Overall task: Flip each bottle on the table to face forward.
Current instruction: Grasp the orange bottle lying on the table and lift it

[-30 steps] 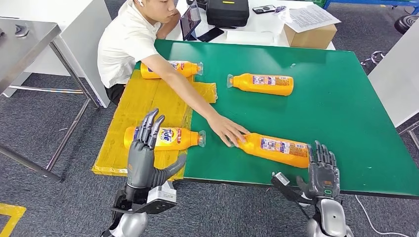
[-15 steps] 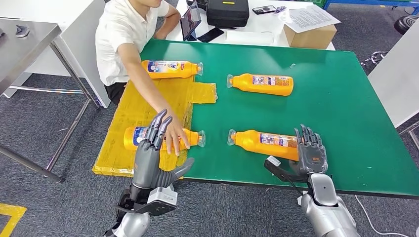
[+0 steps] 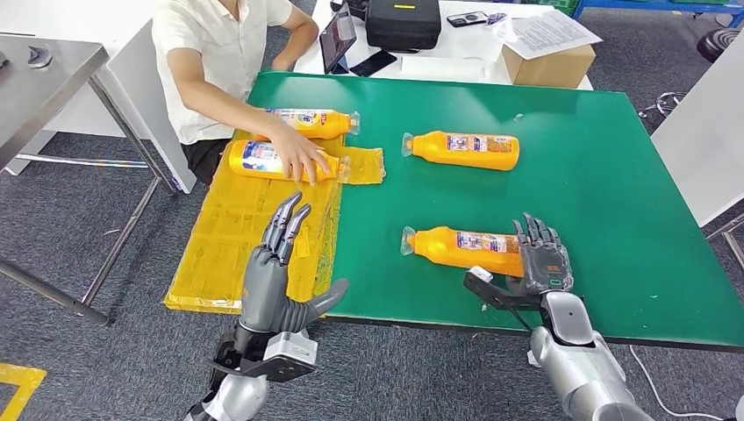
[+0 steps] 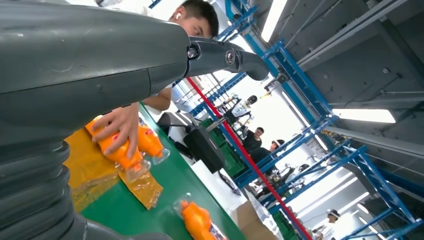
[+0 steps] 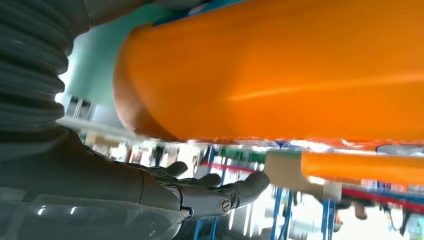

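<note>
Head view: right hand (image 3: 542, 263) fingers spread at the near bottle (image 3: 463, 248) base; I should wrap it fully before rolling. Left hand (image 3: 274, 272) spread, empty.

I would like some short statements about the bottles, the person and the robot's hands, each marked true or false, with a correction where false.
1. Four orange bottles lie on their sides. True.
2. The person's hand rests on a bottle on the yellow sheet. True: on the bottle under the person's hand.
3. The left hand holds a bottle. False: it is open, holding nothing, above the yellow sheet.
4. The right hand is at the base end of the nearest bottle. True.
5. The table is red. False: green.
</note>
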`<action>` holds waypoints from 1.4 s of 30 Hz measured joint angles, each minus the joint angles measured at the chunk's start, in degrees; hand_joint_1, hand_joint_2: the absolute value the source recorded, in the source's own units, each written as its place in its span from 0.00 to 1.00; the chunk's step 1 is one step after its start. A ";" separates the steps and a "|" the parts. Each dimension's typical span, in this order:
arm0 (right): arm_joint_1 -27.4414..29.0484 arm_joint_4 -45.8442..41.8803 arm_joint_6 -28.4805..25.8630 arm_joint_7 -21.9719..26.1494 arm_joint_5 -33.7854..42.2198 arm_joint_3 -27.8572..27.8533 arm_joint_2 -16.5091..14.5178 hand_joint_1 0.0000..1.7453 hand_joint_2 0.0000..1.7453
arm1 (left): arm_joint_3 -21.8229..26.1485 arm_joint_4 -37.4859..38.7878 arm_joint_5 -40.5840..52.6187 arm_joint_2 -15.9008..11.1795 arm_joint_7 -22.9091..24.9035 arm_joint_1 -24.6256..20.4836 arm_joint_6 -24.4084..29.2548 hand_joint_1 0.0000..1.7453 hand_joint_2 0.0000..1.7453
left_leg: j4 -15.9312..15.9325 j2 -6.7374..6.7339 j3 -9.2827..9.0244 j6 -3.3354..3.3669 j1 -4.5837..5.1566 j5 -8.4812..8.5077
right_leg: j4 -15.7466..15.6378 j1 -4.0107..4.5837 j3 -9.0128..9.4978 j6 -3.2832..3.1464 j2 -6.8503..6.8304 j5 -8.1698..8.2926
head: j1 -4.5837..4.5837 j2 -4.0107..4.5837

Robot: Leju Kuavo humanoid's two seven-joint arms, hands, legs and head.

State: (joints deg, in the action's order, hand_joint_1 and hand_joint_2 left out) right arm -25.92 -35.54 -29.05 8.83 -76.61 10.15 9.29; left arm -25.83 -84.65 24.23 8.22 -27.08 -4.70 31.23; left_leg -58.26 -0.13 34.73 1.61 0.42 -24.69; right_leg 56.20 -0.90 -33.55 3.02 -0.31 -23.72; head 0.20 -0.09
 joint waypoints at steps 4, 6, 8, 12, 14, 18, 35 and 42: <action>-1.87 2.87 6.74 1.72 4.52 0.18 -0.31 1.00 1.00 | -0.39 0.56 -0.68 -0.07 -0.22 -0.52 0.08 0.00 1.00 | 0.00 -0.12 -0.29 -0.02 -0.01 -0.05 | -0.03 0.01 0.21 -0.01 0.06 -0.01 | -0.01 0.00; -2.49 3.96 10.11 3.72 8.25 -0.03 -0.31 1.00 1.00 | -0.49 0.81 -1.06 -0.13 -0.54 -0.72 0.14 0.00 1.00 | 0.00 -0.23 -0.48 -0.04 -0.02 -0.10 | -0.07 0.02 0.18 -0.02 0.11 -0.03 | -0.01 0.00; -2.81 4.72 13.75 7.36 13.57 -0.71 -0.04 1.00 1.00 | -0.63 1.03 -1.62 -0.22 -1.11 -0.90 0.25 0.00 1.00 | 0.01 -0.28 -0.72 -0.02 -0.05 -0.21 | -0.13 0.06 0.11 -0.09 0.12 -0.13 | 0.03 0.00; -2.67 5.68 17.70 12.42 20.34 -2.03 0.56 1.00 1.00 | -0.93 1.41 -3.85 -0.43 -1.76 -1.41 -0.68 0.00 1.00 | 0.02 -0.33 -1.25 -0.06 -0.09 -0.40 | -0.20 0.10 0.45 -0.14 0.20 -0.21 | 0.02 0.00; -2.25 6.04 18.89 14.04 22.80 -2.67 0.72 1.00 1.00 | -1.00 1.62 -5.62 -0.46 -1.87 -1.67 -2.06 0.00 1.00 | 0.02 -0.37 -1.48 -0.06 -0.11 -0.47 | -0.21 0.11 0.63 -0.15 0.27 -0.23 | 0.02 0.00; -1.55 6.19 21.34 16.49 26.26 -3.43 1.05 1.00 1.00 | -1.05 1.94 -8.50 -0.46 -1.97 -1.87 -4.65 0.00 1.00 | 0.02 -0.51 -1.84 -0.08 -0.15 -0.63 | -0.25 0.16 0.94 -0.17 0.39 -0.29 | 0.03 0.00; 1.94 4.62 22.25 23.37 35.11 -6.01 0.13 1.00 1.00 | -0.98 2.46 -22.11 1.02 1.30 -2.12 -13.74 0.00 1.00 | 0.03 -0.66 -2.51 -0.09 -0.18 -1.00 | -0.27 0.19 1.86 -0.13 0.56 -0.58 | 0.04 0.00; 8.58 -7.79 22.22 25.52 46.52 -4.56 -6.67 1.00 1.00 | -1.06 11.96 -53.61 1.75 13.87 -2.20 -31.04 0.00 1.00 | 0.03 -0.65 -1.81 -0.11 -0.18 -0.75 | -0.09 0.19 1.65 -0.19 0.55 -0.46 | -0.01 0.00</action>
State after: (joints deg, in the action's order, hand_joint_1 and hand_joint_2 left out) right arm -17.34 -43.34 -6.84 34.36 -30.09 5.58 2.62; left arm -26.89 -72.69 -29.38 9.97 -13.21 -6.90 0.19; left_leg -58.23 -0.78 32.92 1.50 0.24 -25.44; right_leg 56.11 -0.71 -31.90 2.83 0.24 -24.18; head 0.20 -0.09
